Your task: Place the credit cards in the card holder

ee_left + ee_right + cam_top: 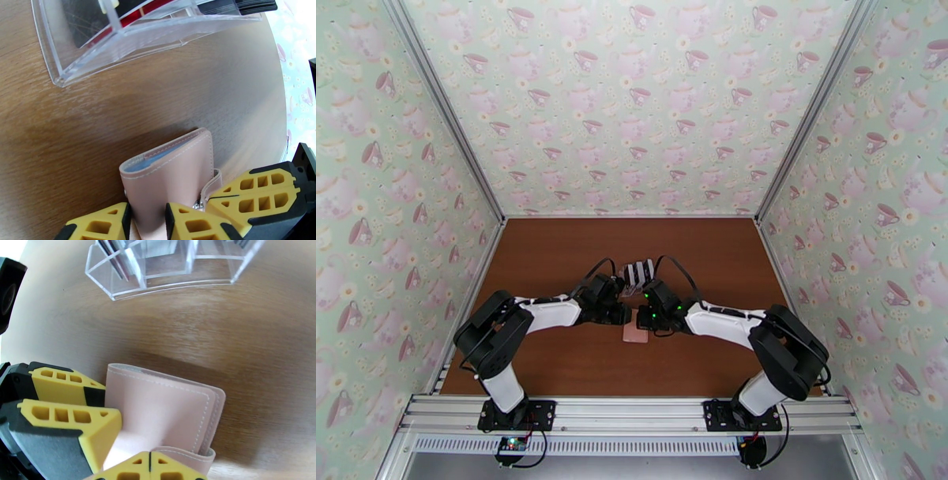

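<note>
Two claws: left claw (146, 216) pinches the card holder (173, 165), right claw (149, 462) pressed together; clear rack (170, 286) beyond.

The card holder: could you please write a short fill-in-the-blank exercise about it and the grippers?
The card holder is ___ in colour on the outside.
The left gripper clamps the holder's body, while the right gripper pinches its snap ___.
The credit cards stand in a clear plastic ___.
Missing: pink; tab; rack.
</note>
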Robot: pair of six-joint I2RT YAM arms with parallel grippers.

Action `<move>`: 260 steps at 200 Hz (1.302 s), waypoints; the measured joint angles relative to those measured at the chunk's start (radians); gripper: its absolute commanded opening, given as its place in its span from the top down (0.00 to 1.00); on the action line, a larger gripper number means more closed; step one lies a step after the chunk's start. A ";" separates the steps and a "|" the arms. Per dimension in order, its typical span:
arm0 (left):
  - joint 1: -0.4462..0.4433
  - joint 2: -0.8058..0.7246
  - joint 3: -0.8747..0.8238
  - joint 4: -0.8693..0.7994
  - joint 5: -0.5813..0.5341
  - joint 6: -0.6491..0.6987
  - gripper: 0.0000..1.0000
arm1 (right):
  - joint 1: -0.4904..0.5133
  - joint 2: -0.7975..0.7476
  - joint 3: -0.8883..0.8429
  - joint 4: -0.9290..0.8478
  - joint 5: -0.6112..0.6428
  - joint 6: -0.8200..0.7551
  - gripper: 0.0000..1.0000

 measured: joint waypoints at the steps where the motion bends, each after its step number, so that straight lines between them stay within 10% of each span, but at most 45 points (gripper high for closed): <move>1: 0.000 0.000 0.000 0.000 0.000 0.000 0.68 | 0.000 0.000 0.000 0.001 0.000 0.000 1.00; 234: 0.011 0.000 -0.005 -0.001 0.001 0.000 0.68 | 0.009 0.057 0.006 0.084 -0.006 0.027 1.00; 260: 0.014 0.000 -0.006 -0.001 0.003 0.000 0.67 | 0.009 0.054 -0.002 0.097 -0.006 0.032 0.75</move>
